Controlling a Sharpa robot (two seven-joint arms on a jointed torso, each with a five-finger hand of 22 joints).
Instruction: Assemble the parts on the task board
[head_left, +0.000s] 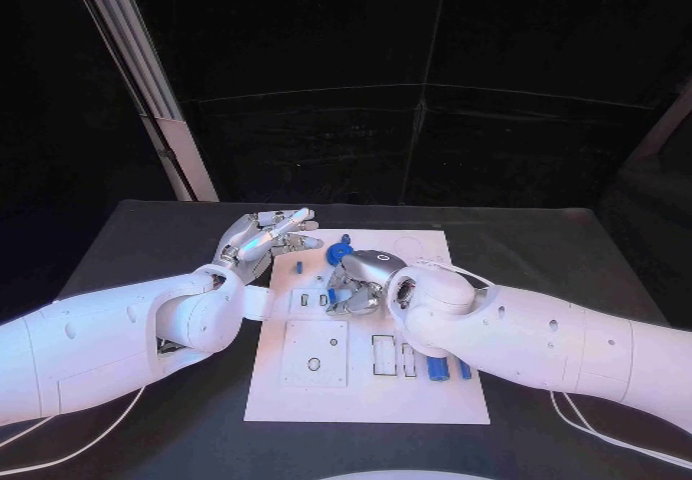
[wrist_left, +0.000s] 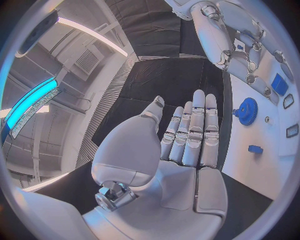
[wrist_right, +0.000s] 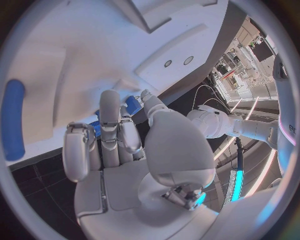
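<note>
The white task board (head_left: 361, 400) lies in the middle of the table. My right hand (head_left: 368, 280) is down over the board's middle, its fingers curled around a small blue part (head_left: 335, 294). In the right wrist view the same blue part (wrist_right: 131, 104) sits between the thumb and fingers of that right hand (wrist_right: 119, 145). My left hand (head_left: 268, 236) hovers at the board's far left corner, flat, with fingers straight and nothing in it (wrist_left: 190, 137). A blue gear (head_left: 340, 248) (wrist_left: 247, 111) stands on the board between the two hands.
A small blue piece (head_left: 299, 267) (wrist_left: 255, 149) lies near the gear. Two blue pegs (head_left: 437, 368) lie on the board beside my right forearm, and a blue peg (wrist_right: 14, 120) shows in the right wrist view. Rectangular recesses (head_left: 315, 355) mark the board's near half.
</note>
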